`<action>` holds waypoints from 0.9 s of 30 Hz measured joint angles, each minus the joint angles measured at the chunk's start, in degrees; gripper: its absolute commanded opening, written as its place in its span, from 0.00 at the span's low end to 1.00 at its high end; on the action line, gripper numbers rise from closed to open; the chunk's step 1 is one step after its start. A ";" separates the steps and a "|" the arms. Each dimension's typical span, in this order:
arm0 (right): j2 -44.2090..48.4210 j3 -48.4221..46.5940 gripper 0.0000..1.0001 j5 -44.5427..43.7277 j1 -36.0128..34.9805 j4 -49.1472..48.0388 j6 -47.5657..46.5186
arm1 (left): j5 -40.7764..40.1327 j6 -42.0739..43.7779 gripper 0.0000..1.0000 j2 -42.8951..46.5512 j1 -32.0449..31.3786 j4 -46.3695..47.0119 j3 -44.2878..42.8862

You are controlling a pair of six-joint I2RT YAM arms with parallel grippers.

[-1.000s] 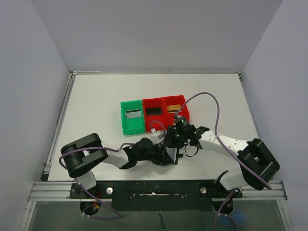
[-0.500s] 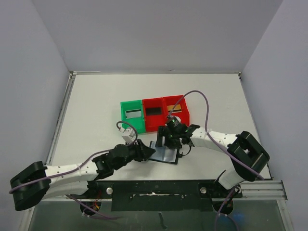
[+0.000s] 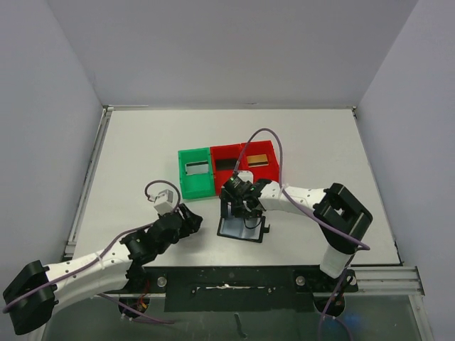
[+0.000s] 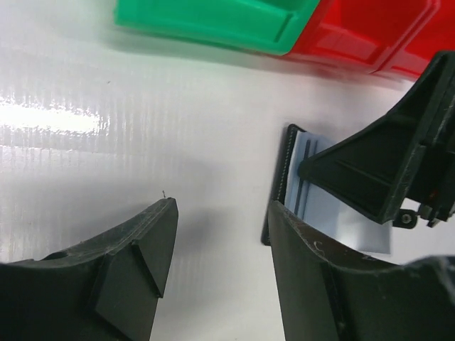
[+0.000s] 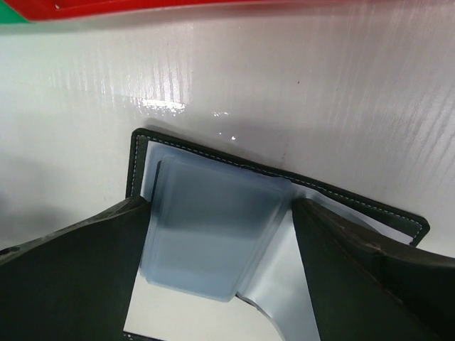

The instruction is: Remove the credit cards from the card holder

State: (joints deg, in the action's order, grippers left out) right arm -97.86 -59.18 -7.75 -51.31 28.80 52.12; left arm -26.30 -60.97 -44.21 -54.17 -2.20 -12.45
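Near the front of the bench [image 3: 142, 156], just before a row of bins, the card holder [image 3: 240, 229] lies open and flat, grey-blue pockets up. My right gripper [image 5: 220, 213] hangs right over it, spread wide, one finger on each side of the pockets, gripping nothing. My left gripper [image 4: 222, 213] sits just left of the holder, partly spread over bare bench, holding nothing. A silvery card [image 3: 197, 168] lies in the green bin [image 3: 183, 177], a black card [image 3: 226, 164] in the middle red bin [image 3: 217, 181], a gold card [image 3: 257, 158] in the right red bin [image 3: 276, 165].
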 measured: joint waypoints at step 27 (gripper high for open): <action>5.11 7.69 0.65 6.60 2.58 -8.96 -1.22 | 7.76 1.88 0.53 -7.72 0.72 3.80 -0.83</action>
State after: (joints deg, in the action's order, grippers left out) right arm -92.75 -51.48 -1.15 -48.73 19.84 50.89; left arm -18.55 -59.09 -51.92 -53.45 1.61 -13.28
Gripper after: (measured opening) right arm 0.665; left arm 0.530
